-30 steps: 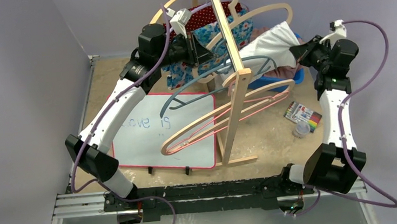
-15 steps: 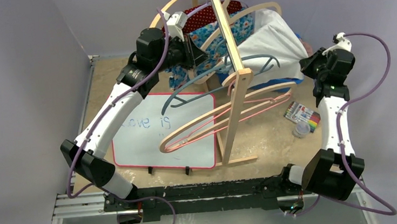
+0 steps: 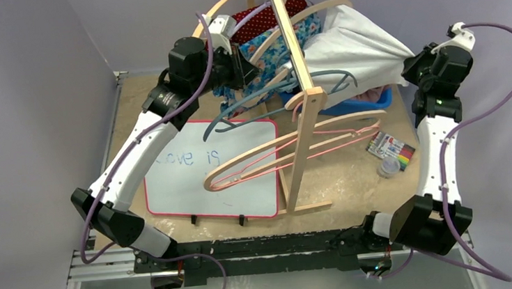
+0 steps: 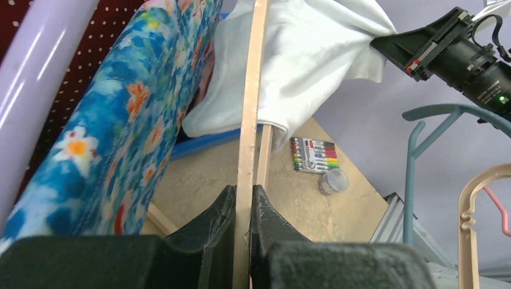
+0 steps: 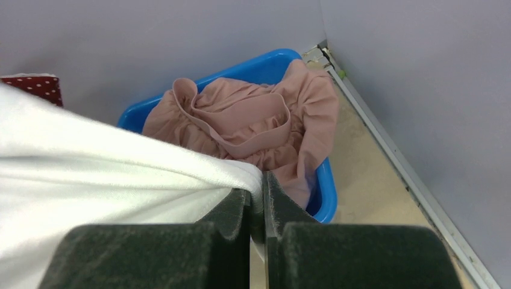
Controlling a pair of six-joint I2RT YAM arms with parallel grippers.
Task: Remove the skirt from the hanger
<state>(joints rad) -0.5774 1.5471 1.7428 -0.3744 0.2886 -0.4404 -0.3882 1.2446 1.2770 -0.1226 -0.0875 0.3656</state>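
A white skirt (image 3: 363,41) hangs on a light wooden hanger (image 3: 328,3) at the top of the rack and is stretched out to the right. My left gripper (image 3: 249,58) is shut on the hanger's thin wooden bar (image 4: 250,120), with its fingertips (image 4: 242,195) clamped either side. My right gripper (image 3: 407,68) is shut on a pinched corner of the white skirt (image 5: 90,174), at its jaws (image 5: 257,183). The skirt also shows in the left wrist view (image 4: 301,54), draped over the bar.
A tall wooden rack (image 3: 299,113) holds several wooden, pink and teal hangers. A blue floral garment (image 3: 266,53) and a red dotted one (image 3: 266,18) hang beside the skirt. A blue bin (image 5: 265,69) holds a pink garment (image 5: 253,120). A whiteboard (image 3: 206,170), markers (image 3: 390,147) and a small jar (image 3: 388,168) lie on the table.
My right gripper has moved to the right, drawing the white skirt out taut. My left gripper has shifted slightly left with the hanger.
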